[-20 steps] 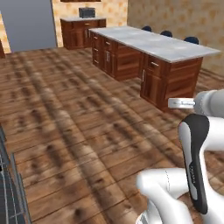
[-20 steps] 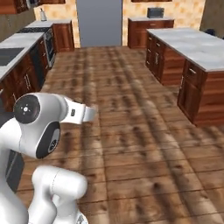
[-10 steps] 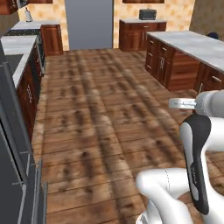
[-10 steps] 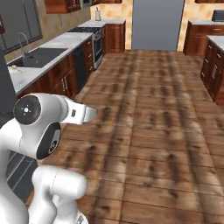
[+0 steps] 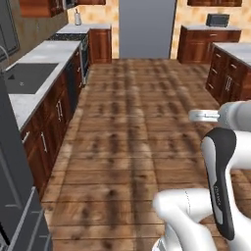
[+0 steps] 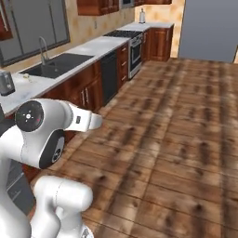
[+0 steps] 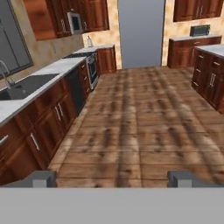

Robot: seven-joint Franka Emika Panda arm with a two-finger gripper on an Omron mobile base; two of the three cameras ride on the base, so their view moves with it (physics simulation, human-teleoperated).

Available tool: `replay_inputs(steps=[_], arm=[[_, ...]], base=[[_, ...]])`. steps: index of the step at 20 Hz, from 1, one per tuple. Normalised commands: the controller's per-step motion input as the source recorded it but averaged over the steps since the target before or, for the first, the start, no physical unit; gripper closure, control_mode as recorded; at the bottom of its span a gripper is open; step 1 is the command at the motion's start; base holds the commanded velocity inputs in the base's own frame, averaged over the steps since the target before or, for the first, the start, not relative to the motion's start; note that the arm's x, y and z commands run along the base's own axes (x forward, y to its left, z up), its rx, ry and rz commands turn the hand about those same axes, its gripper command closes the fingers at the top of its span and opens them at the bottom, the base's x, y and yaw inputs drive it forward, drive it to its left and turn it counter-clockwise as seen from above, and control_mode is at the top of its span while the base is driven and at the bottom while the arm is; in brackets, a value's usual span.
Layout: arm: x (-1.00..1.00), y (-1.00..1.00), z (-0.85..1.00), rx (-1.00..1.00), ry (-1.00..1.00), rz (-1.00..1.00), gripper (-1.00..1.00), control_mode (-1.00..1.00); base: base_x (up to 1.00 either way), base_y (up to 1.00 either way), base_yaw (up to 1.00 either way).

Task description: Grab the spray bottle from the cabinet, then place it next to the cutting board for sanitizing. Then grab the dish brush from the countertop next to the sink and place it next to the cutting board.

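The gripper (image 7: 113,179) is held out over the wooden floor (image 7: 140,131), and its two fingers (image 7: 41,178) stand far apart with nothing between them. In the hand view the two dark tips rise at the bottom, one at each side, and the planks of the floor show in the wide gap. The countertop (image 6: 100,46) runs along the wall to the left of the robot, white with grey veins, over reddish-brown drawers (image 7: 41,127). The sink (image 6: 60,65) is set into it, a dark basin, and a slim tap (image 6: 42,49) stands at its back edge. In the right base view a small pale thing lies on the countertop just beside the near corner of the sink; it is too small to say if it is the dish brush. A grey appliance (image 6: 4,82) stands on the countertop near it, at the left edge of that view. Farther along the same counter there are a dark dishwasher front (image 6: 109,74) and a stove (image 6: 135,46). Wall cabinets (image 7: 85,13) of dark reddish wood hang above the far end of the counter, with their doors closed. A large grey fridge (image 5: 147,29) stands at the near end of the counter. The arm (image 5: 223,162) is folded close to the base, well apart from the counter.
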Motion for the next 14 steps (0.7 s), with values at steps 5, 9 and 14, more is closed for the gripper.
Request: replay_inputs(steps=[5, 9, 14], arm=[[0.00, 0.00, 0.00, 0.00, 0.00, 0.00, -1.00, 1.00], [0.00, 0.00, 0.00, 0.00, 0.00, 0.00, -1.00, 1.00], [0.00, 0.00, 0.00, 0.00, 0.00, 0.00, -1.00, 1.00]], base=[[1.00, -0.61, 0.40], [1.00, -0.58, 0.44], [1.00, -0.54, 0.49]])
